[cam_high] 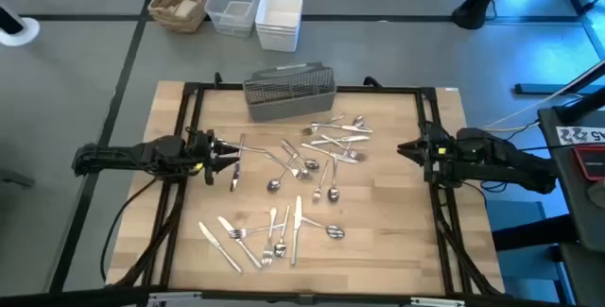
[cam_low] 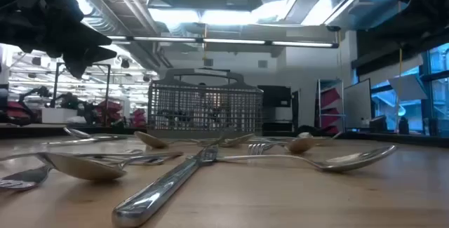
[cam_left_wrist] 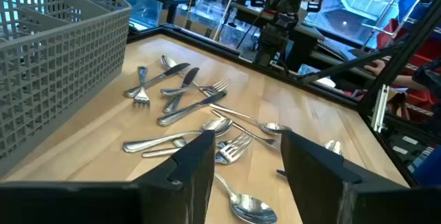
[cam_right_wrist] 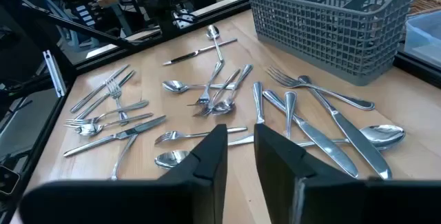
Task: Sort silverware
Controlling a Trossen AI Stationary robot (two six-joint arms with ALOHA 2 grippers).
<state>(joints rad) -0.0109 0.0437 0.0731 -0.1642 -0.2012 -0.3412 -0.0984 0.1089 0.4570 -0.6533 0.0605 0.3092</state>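
Wooden table (cam_high: pixel 378 241): silverware (cam_high: pixel 302 170) scattered between my grippers, past both sets of fingertips. My left gripper (cam_left_wrist: pixel 244 165) and right gripper (cam_right_wrist: pixel 240 151) both parted, empty. Mesh caddy (cam_high: pixel 289 91) beyond.

Caddy (cam_high: pixel 289 91) is our landmark, only tall obstacle, at table's (cam_high: pixel 397 222) far edge. Silverware (cam_high: pixel 293 189) lies flat, scattered in front of caddy; we see it blocking nothing overhead. Bare wood well right of caddy, toward right gripper (cam_high: pixel 408 151), gives us open passage.
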